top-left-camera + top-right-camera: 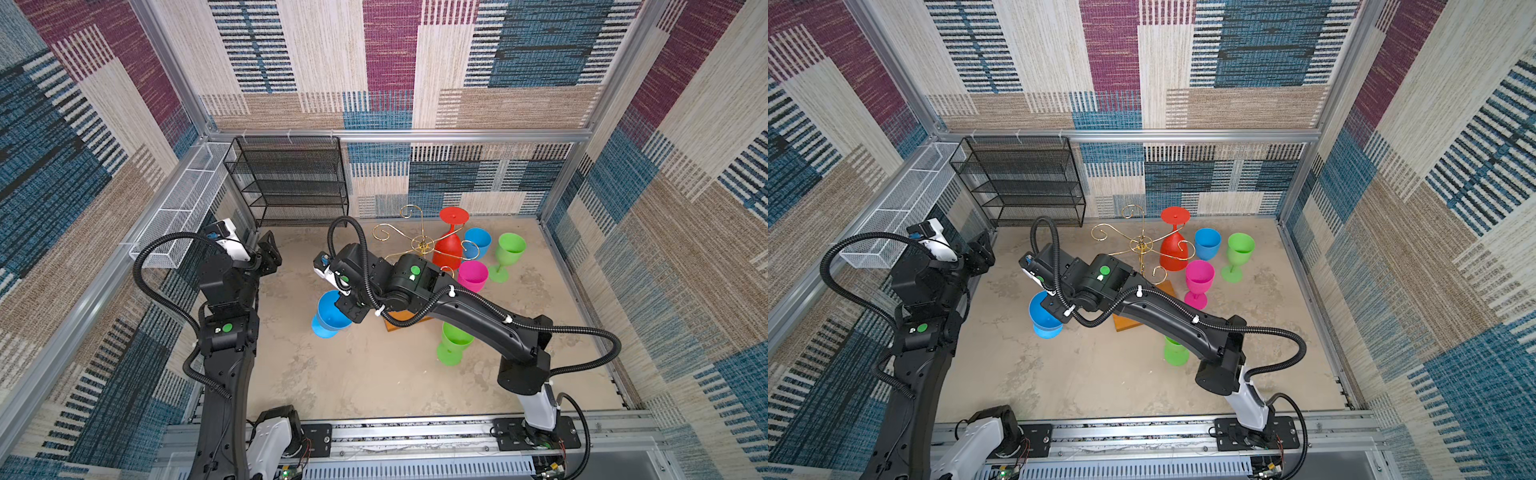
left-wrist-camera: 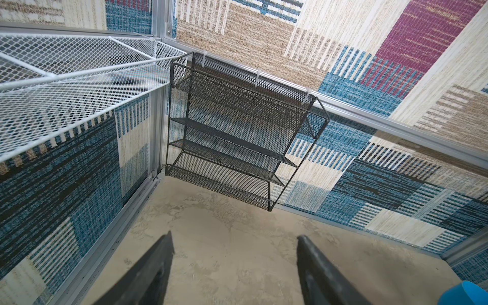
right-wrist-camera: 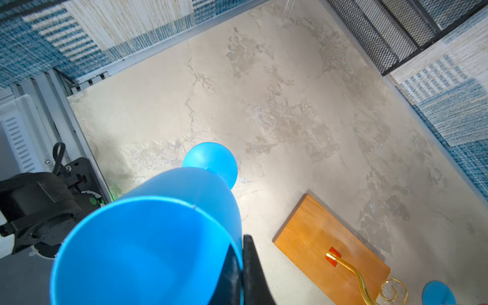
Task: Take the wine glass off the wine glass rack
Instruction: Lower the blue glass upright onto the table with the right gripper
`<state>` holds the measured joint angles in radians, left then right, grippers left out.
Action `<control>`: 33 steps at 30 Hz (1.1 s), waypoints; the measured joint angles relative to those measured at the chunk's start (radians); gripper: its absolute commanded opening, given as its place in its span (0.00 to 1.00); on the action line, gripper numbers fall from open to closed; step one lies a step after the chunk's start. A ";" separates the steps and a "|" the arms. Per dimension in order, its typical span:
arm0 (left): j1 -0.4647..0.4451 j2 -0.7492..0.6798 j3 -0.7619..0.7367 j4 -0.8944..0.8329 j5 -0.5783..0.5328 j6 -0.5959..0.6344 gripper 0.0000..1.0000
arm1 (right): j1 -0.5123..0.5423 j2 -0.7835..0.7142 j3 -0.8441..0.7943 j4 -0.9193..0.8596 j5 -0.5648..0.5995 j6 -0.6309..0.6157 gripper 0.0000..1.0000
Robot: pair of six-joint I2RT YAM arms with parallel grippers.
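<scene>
Patchwork woven panels (image 1: pixel 415 62) in blue, maroon and beige are walling in a mottled beige desk (image 1: pixel 374 374). In both top views the right tool (image 1: pixel 351 309) is clamping the rim of a bright blue plastic wine glass (image 1: pixel 332 311). The glass is sitting mouth up on the side of the tool away from the wine glass rack (image 1: pixel 422 245). Whether its foot is touching the desk I cannot tell. The rack, thin gold wire scrolls on an orange-brown wooden base, is standing just behind this tool's wrist, and the held glass is hanging clear of its arms. A red plastic wine glass (image 1: pixel 449 249) is hanging upside down from a scroll on the rack's far side from the tool. Well apart from all this, the left tool (image 1: pixel 268 247) is hovering with its jaws spread, gripping nothing.

Seen from the left wrist, the left tool (image 2: pixel 235 264) is gaping over bare desk. A black mesh shelf unit (image 2: pixel 232 137) is standing beyond its fingertips, with a long white wire basket (image 2: pixel 79 79) alongside.

Seen from the right wrist, the right tool (image 3: pixel 241 274) is pinching the blue bowl's wall, one finger inside and one outside. The glass's round foot is showing beyond the fingertips. The rack's wooden base is lying beside the tool, apart from the glass.
</scene>
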<state>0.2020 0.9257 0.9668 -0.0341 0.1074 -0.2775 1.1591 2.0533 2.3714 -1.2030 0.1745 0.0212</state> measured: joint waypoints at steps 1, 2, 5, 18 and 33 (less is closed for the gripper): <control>0.000 0.002 0.000 0.000 0.000 -0.001 0.76 | 0.000 0.000 -0.017 0.000 0.000 0.000 0.00; 0.001 0.003 0.000 0.000 0.000 -0.003 0.76 | 0.000 -0.001 -0.035 0.001 0.000 0.000 0.00; 0.003 0.004 0.000 0.000 0.000 -0.008 0.76 | 0.002 0.001 -0.069 0.001 -0.001 0.000 0.00; 0.006 0.004 0.000 0.000 0.000 -0.011 0.77 | 0.005 0.089 -0.078 0.000 -0.037 0.000 0.00; 0.006 0.004 -0.003 0.000 0.000 -0.011 0.77 | 0.000 0.151 -0.112 -0.006 -0.035 -0.018 0.07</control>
<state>0.2081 0.9298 0.9642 -0.0338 0.1074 -0.2890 1.1587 2.2040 2.2593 -1.2087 0.1390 0.0029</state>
